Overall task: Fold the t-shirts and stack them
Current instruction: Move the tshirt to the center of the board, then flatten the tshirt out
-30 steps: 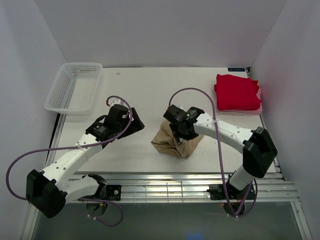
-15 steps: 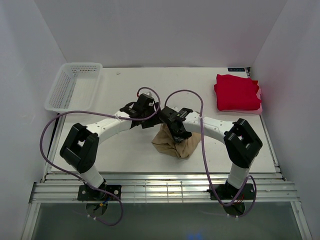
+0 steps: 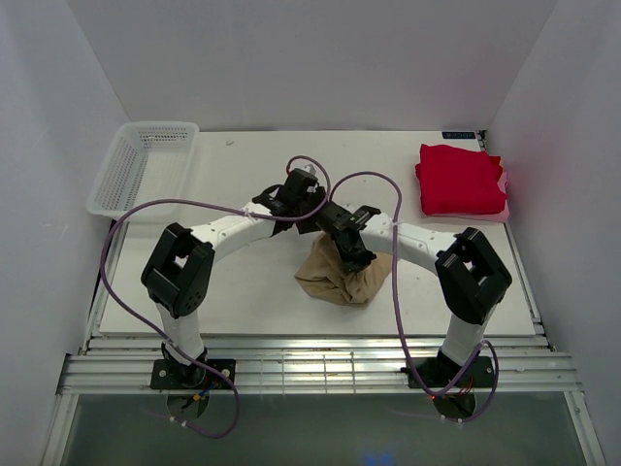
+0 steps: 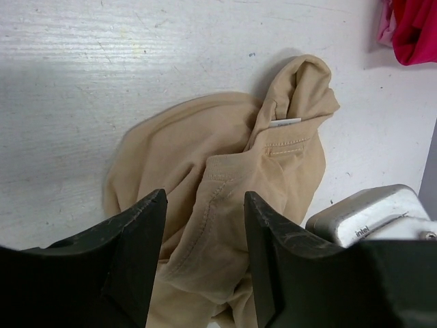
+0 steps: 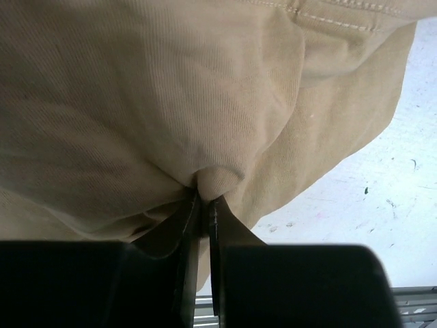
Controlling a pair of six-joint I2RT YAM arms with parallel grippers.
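Tan shirt [image 3: 342,277] lies crumpled near centre, the red shirt [image 3: 458,180] folded far right. Right gripper [image 5: 203,199] pinches a small tuck of tan cloth; left gripper [image 4: 205,201] hangs half-open above, empty. That thin pinch, seemingly one layer, may slip when lifted.

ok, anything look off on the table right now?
Only the tan shirt: it lies in a crumpled heap at centre, collar and label twisted up, not laid flat. The right gripper is shut on a pinch of it. The red shirt sits folded, far right.
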